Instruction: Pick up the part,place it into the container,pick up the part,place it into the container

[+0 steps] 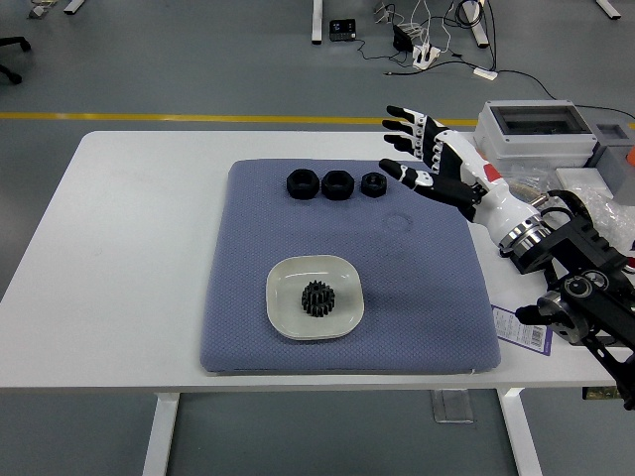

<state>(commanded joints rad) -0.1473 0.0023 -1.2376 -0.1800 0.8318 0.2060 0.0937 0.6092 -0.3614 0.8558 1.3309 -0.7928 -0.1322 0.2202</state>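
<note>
The right hand (429,159) is held with fingers spread and nothing grasped; three black parts (337,183) are seen just left of it.

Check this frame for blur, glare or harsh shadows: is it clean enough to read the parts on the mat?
Head view: even, soft overhead light, only faint shadows under the white dish and the three black nuts. No glare on the white table. The gear is sharp, teeth distinct. The right hand, fingers spread and empty, shows slight softness at most.
</note>
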